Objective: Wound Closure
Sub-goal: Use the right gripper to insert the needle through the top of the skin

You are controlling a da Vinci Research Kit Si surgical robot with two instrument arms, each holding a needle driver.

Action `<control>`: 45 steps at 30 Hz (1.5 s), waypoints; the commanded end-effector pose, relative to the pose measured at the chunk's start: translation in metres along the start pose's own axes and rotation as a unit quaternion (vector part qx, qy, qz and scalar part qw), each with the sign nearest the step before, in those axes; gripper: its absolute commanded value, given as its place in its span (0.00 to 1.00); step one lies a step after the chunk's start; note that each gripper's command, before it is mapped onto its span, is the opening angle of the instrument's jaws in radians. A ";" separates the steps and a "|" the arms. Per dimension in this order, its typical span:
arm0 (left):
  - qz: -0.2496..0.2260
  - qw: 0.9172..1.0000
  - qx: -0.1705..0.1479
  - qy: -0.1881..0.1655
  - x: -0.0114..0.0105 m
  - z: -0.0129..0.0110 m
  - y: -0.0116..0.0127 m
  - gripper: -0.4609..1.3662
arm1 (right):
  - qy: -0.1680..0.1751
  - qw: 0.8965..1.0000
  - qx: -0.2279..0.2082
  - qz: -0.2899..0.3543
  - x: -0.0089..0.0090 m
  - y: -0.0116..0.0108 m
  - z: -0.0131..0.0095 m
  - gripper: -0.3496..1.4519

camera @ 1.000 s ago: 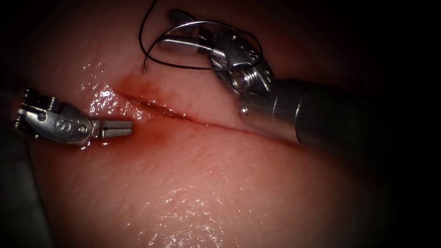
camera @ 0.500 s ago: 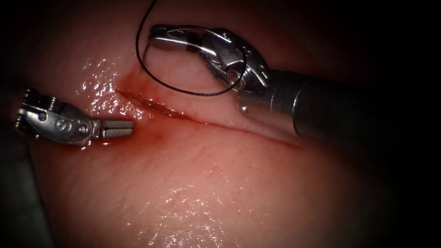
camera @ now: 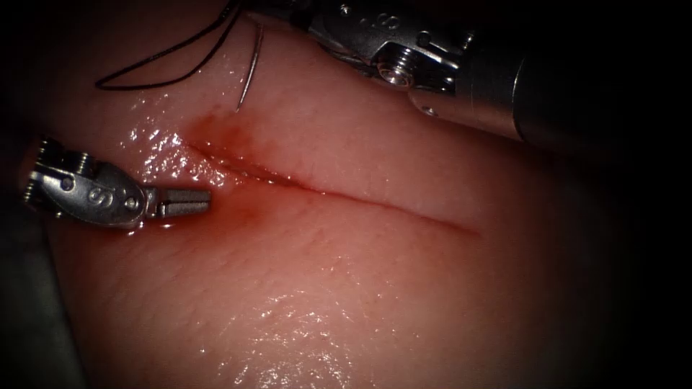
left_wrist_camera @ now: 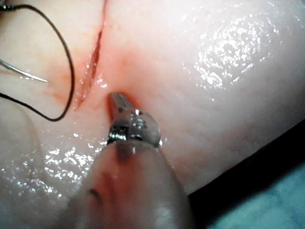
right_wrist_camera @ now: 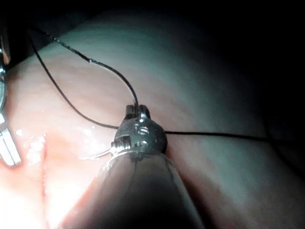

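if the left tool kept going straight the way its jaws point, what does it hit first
Most likely the red fluid just ahead of the left tool, then the cut in the tissue. Its shut jaws hold nothing and lie low; depth is hard to judge.

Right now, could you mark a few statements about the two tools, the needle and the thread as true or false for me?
1. The right arm's tool holds the needle. True; its grip is near the needle's blunt end, and the point hangs free above the tissue.
2. The needle is driven into the tissue. False; its tip sits just above the surface, near the left end of the cut.
3. The left arm's tool holds the thread. False; its jaws are shut on nothing and rest beside the cut's left end.
4. The thread lies in a loop on the tissue above the cut. True.
5. Red fluid stains the cut's left end. True.
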State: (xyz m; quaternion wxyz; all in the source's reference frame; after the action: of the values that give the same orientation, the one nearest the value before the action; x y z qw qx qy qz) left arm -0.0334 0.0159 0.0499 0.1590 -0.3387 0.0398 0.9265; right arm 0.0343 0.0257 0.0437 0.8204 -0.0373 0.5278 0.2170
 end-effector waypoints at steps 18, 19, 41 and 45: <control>0.000 1.000 -0.005 0.001 0.0001 -0.0002 -0.0002 0.06 | 0.021 0.997 0.067 -0.016 -0.0007 -0.0028 -0.0001 0.00; 0.000 1.000 -0.005 0.001 0.0001 -0.0002 -0.0002 0.06 | 0.021 0.997 0.071 -0.018 -0.0008 -0.0033 -0.0001 0.00; -0.002 1.000 -0.005 0.004 0.0002 -0.0005 -0.0004 0.06 | -0.040 0.994 0.099 -0.030 -0.0053 -0.0084 -0.0005 0.00; -0.002 1.000 -0.005 0.004 0.0002 -0.0005 -0.0004 0.06 | -0.056 0.993 0.103 -0.017 -0.0064 -0.0089 -0.0004 0.00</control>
State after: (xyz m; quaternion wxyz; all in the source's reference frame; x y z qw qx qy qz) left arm -0.0331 0.0163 0.0493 0.1599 -0.3423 0.0383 0.9251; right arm 0.0352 0.0153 0.0478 0.8512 0.0536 0.4998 0.1508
